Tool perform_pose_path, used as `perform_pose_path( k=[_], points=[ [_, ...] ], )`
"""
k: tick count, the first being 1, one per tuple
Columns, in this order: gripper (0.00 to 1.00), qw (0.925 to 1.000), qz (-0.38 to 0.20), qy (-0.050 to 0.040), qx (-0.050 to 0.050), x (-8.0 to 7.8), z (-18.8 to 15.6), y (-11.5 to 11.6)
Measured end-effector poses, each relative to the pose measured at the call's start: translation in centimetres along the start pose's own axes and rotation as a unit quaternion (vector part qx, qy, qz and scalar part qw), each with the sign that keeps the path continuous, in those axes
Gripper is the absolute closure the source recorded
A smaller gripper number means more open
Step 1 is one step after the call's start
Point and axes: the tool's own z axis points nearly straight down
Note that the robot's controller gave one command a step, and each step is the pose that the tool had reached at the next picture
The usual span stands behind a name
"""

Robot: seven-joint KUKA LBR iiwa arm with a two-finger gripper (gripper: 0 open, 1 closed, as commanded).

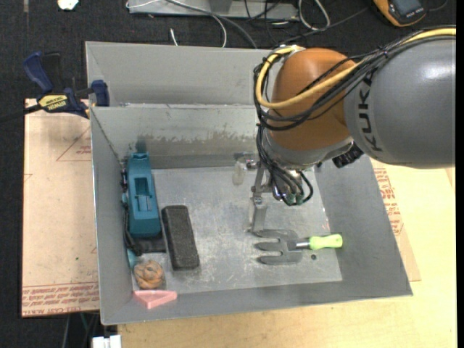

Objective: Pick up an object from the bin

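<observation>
Tool [259,220] hangs low inside the bin [217,140], right of the middle of the floor, under the arm's [413,100] orange cover [312,93]. Yellow and black cables [270,93] loop round that cover, and thinner wires dangle beside the tool. On the grey arm the word "KUKA" can be read, running sideways.

A slim metal part of the tool reaches down almost to the bin floor. Its lower end stands just beside the fork [286,249], at the tined end. Whether it touches the fork cannot be told. How wide the tool stands cannot be made out from this angle, and nothing is seen in its grip.

The fork is a small grey hand fork with a green handle [326,242]. It lies flat on the floor, right of centre and toward the near wall, tines pointing left and handle pointing right.

Well apart from it, along the left wall, the other things sit close together. A teal plastic piece [143,198] lies lengthwise against the wall, and a black block [180,236] lies just beside it on its right. Nearer the front corner are a brown lump [148,271] and a pink wedge [154,298], the wedge by the near wall.
</observation>
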Motion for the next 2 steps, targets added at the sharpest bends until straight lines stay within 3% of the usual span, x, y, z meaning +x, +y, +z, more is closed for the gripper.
perform_pose_path(
  k=[1, 2],
  points=[
    [0.00, 1.0000, 0.001, -0.0038, 0.000, -0.1, -0.5, 0.0],
    [0.00, 0.9976, -0.069, -0.0006, -0.001, 1.9, -2.6, -2.5]
  ],
)
